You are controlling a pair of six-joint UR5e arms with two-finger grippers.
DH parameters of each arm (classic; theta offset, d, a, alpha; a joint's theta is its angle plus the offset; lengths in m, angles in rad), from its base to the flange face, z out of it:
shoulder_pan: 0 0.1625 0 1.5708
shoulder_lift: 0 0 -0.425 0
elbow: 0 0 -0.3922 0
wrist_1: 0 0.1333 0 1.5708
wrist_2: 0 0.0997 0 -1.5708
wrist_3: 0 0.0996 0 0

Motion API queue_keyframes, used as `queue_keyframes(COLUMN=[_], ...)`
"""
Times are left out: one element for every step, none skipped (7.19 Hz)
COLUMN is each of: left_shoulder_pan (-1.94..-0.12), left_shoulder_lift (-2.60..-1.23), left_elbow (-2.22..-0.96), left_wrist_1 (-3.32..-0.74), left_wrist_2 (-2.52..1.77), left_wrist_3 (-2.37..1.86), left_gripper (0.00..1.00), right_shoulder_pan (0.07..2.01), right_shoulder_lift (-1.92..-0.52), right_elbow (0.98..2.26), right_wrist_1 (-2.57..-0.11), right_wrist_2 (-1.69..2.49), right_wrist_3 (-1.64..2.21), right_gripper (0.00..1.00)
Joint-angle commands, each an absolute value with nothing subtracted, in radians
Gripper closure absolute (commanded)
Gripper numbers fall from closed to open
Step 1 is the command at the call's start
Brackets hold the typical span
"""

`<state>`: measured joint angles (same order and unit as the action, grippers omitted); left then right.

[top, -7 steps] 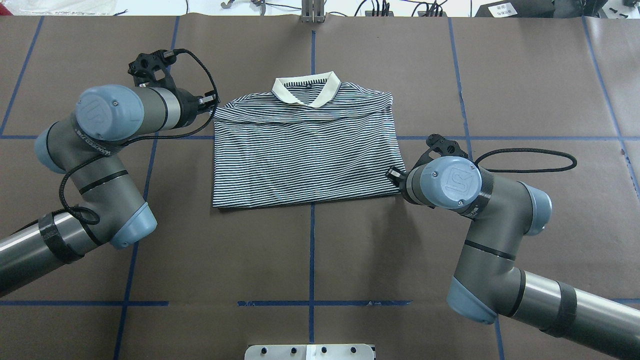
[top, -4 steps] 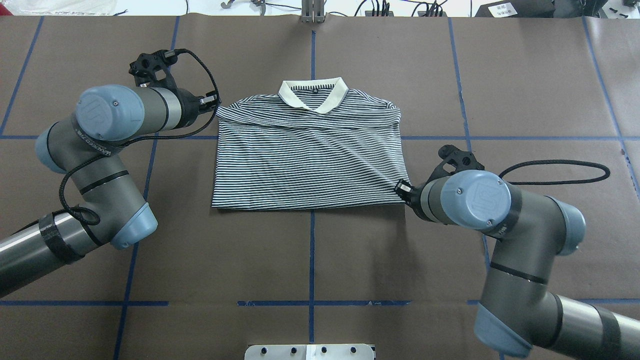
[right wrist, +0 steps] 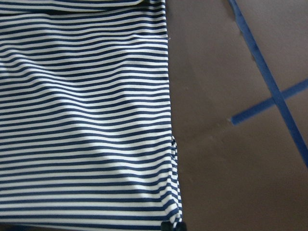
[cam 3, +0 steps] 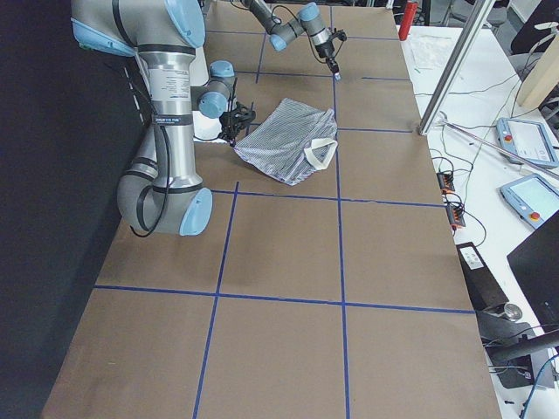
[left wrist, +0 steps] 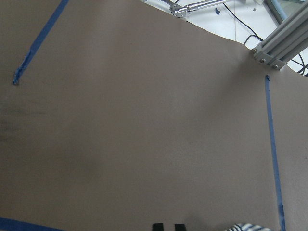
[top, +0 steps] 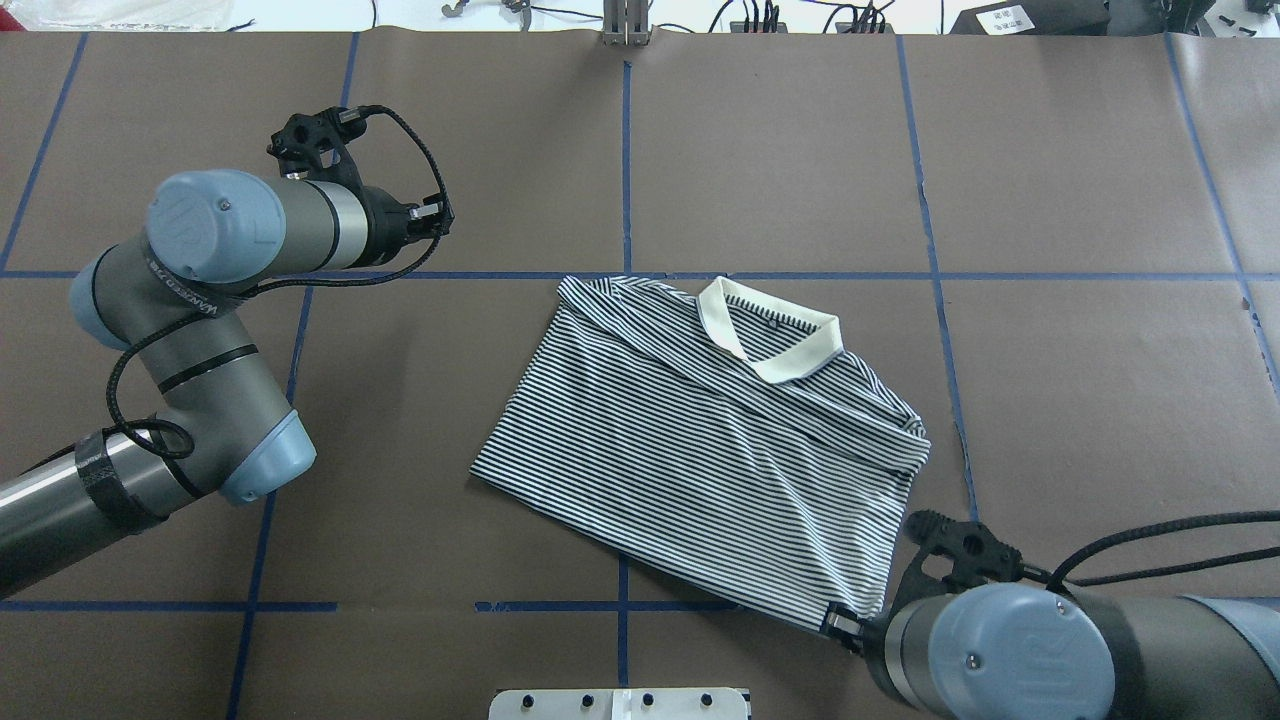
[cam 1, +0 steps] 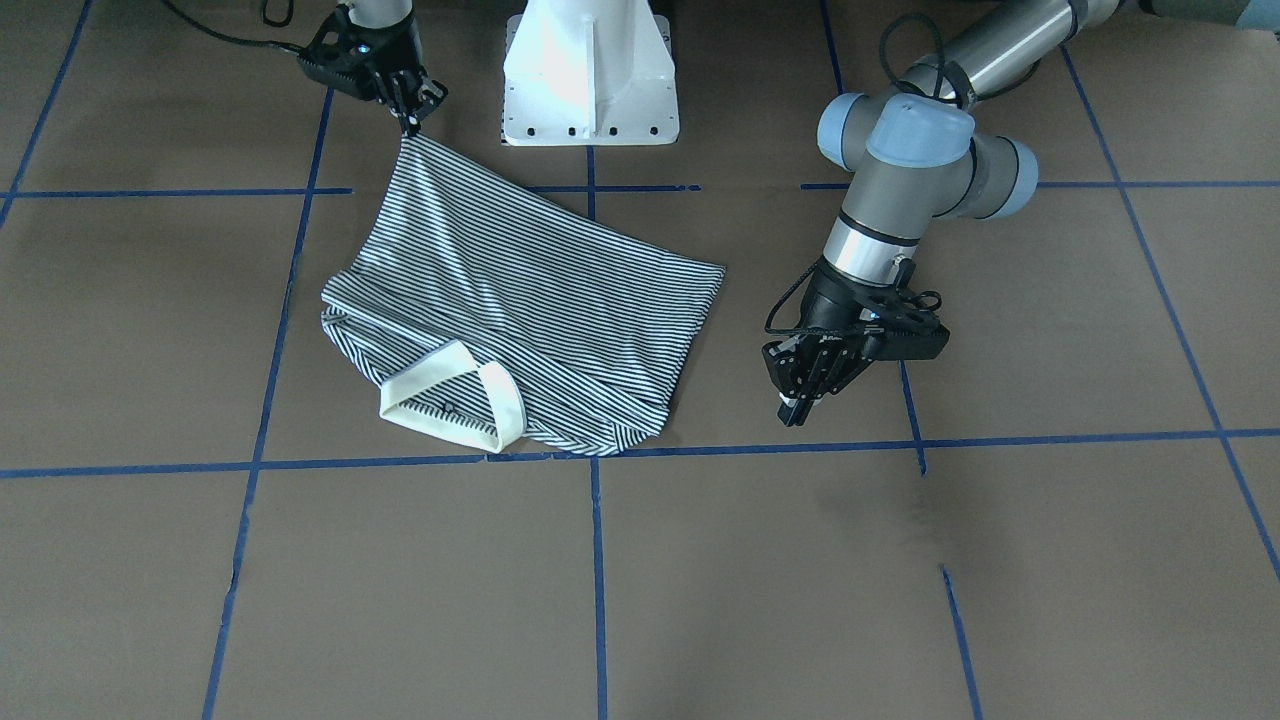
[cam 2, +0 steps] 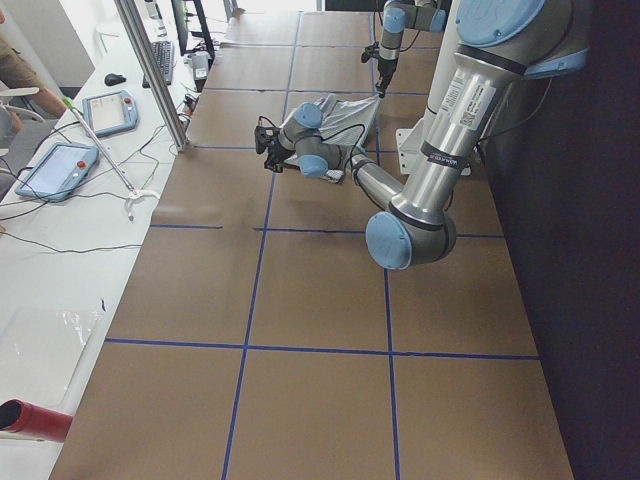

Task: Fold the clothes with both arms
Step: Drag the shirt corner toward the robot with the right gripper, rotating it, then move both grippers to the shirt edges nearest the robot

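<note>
The striped polo shirt [top: 700, 440] lies folded and skewed on the brown table, its cream collar [top: 770, 340] pointing toward the far right. My right gripper [top: 838, 625] is shut on the shirt's near right hem corner, close to the robot base. The front view shows that corner lifted in the right gripper [cam 1: 408, 122], with the cloth [cam 1: 520, 290] stretched down from it. The left half of the right wrist view is filled with stripes [right wrist: 82, 120]. My left gripper [top: 443, 215] hovers well left of the shirt, narrowly open and empty; its fingertips [left wrist: 156, 226] show over bare table.
The white pedestal base [cam 1: 590, 70] stands just behind the held corner. Blue tape lines grid the table [top: 780, 150]. A metal post [top: 625, 25] and cables line the far edge. Teach pendants [cam 2: 55, 170] lie on a side bench.
The right gripper pulled its hem corner toward the robot and rightward, and the shirt slid and turned with it. The shoulder came away from the left gripper, which has barely moved.
</note>
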<state>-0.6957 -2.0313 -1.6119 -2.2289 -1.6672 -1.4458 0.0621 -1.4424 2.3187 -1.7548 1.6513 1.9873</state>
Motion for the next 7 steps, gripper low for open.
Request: queue_keyframes(left_shoulder_pan=[-0.661, -0.629, -0.576, -0.487, -0.389, -0.326, -0.302], left_shoulder_lift=[-1.991, -1.979, -1.955, -1.868, -1.835, -1.838, -1.859], left_elbow=[-1.673, -1.701, -1.753, -1.852, -1.886, -1.882, -1.878], left_wrist_1=[-2.227, -2.223, -2.217, -2.194, -2.151, -2.085, -2.039], left_wrist_2=[-1.707, -1.732, -1.739, -1.730, -1.674, -1.610, -1.605], left_wrist_3=[-1.479, -1.511, -1.590, -1.650, -1.705, -1.719, -1.720], left_gripper=[0.77, 0.72, 0.65, 0.62, 0.58, 0.50, 0.50], right_shoulder_pan=[-0.081, -0.089, -0.056, 0.036, 0.139, 0.222, 0.262], right_shoulder_lift=[-1.450, -1.448, -1.453, -1.450, -1.441, -1.439, -1.440], right_elbow=[2.349, 2.352, 2.387, 2.420, 2.425, 2.419, 2.419], right_wrist_1=[-1.810, -1.812, -1.813, -1.813, -1.812, -1.812, -1.812], right_wrist_2=[1.668, 1.667, 1.667, 1.667, 1.667, 1.664, 1.663], right_wrist_3=[2.048, 2.049, 2.049, 2.048, 2.048, 2.046, 2.039], right_gripper=[0.01, 0.00, 0.00, 0.00, 0.00, 0.00, 0.00])
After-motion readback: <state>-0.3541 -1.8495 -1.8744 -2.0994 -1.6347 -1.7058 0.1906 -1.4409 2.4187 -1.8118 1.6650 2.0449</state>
